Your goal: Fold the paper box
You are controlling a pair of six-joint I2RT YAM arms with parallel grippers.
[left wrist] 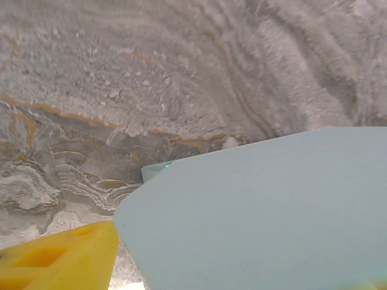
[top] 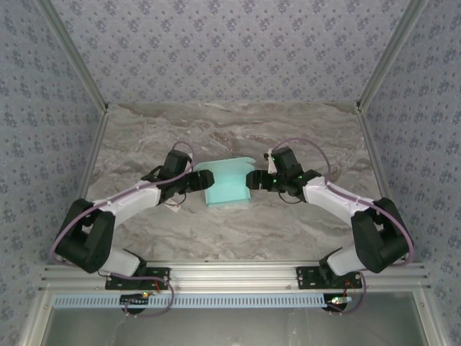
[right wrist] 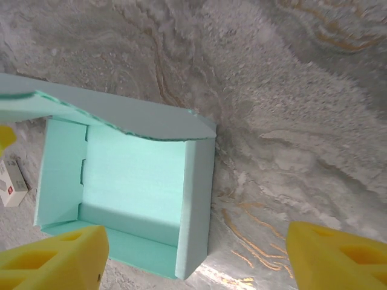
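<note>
The paper box [top: 227, 186] is pale turquoise card and lies mid-table as an open tray with its walls raised and a lid flap standing at the far side. My left gripper [top: 201, 180] is at its left edge and my right gripper [top: 253, 180] at its right edge. In the left wrist view the box's flap [left wrist: 266, 211] covers the space between the jaws, with one yellow finger [left wrist: 57, 257] showing at the lower left. In the right wrist view the box [right wrist: 130, 181] sits open, its right wall between the wide-apart fingers [right wrist: 51, 257] of the open right gripper [right wrist: 193, 260].
A small white tag [right wrist: 11, 181] lies on the marble table [top: 238, 130] just left of the box. Patterned walls and metal rails [top: 230, 274] close in the table on all sides.
</note>
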